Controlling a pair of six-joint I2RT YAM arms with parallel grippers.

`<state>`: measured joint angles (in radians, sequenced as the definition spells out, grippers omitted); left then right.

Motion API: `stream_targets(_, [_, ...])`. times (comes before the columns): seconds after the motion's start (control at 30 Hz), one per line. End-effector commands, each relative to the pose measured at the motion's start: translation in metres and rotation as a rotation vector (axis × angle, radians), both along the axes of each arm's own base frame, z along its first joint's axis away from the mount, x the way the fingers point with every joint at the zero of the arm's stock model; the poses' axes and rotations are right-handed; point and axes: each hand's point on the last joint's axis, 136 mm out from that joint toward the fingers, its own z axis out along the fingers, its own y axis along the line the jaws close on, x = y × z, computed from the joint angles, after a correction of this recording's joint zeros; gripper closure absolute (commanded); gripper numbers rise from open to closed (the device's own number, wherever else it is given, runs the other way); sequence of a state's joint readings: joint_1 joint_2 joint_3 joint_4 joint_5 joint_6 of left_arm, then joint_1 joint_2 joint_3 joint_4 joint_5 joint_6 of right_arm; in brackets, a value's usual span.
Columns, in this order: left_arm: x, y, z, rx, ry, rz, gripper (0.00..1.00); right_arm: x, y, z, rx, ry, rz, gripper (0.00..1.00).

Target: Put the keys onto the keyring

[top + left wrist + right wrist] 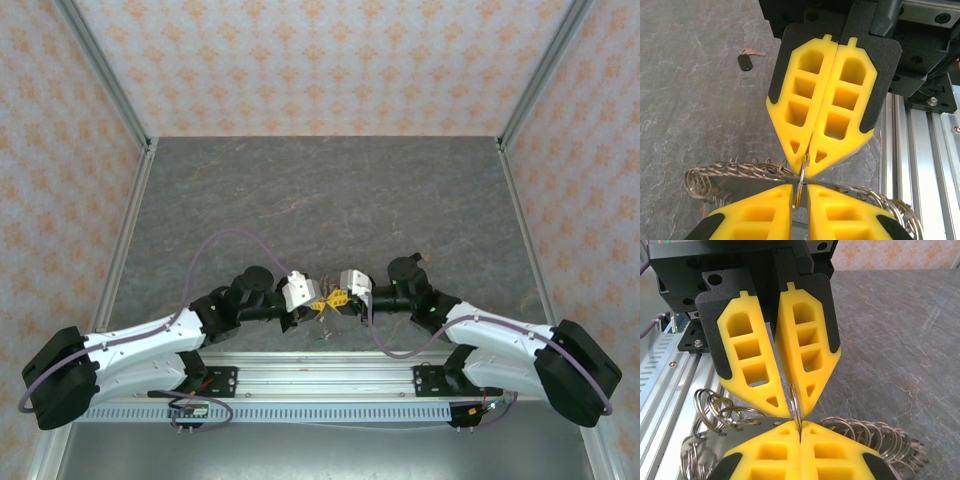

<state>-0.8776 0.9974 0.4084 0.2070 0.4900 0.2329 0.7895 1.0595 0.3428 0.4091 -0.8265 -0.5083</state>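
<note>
My right claw is clenched on one thin loop of the keyring, which sits between my two claws close to the near edge of the grey table, its other loops fanned out to both sides. My left claw meets it tip to tip with its fingers slightly apart (the same loop stands in the narrow gap, not pinched). One dark-headed key lies flat on the table, well apart from the keyring.
</note>
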Motion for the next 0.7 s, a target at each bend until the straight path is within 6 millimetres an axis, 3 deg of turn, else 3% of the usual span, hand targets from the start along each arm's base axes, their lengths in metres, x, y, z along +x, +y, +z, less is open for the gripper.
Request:
stream_targets(0.0, [-0.001, -0.008, 0.019, -0.059, -0.029, -0.022, 0.86, -0.001, 0.005, 0.009, 0.019, -0.009, 0.024, 1.00])
stream_targets(0.13, [0.000, -0.008, 0.021, -0.061, -0.032, -0.023, 0.87, 0.002, 0.005, 0.008, 0.013, -0.010, 0.010, 1.00])
stream_targets(0.33, [0.002, -0.007, 0.022, -0.061, -0.038, -0.011, 1.00, 0.006, 0.005, 0.009, 0.009, -0.002, -0.015, 0.99])
stream_targets(0.5, [0.010, 0.001, 0.022, -0.050, -0.057, 0.054, 1.00, 0.019, -0.004, 0.015, 0.025, 0.020, -0.142, 0.72])
stream_targets(0.67, [0.014, 0.008, 0.032, -0.081, -0.068, 0.111, 1.00, 0.061, -0.044, 0.047, 0.139, 0.037, -0.535, 0.62])
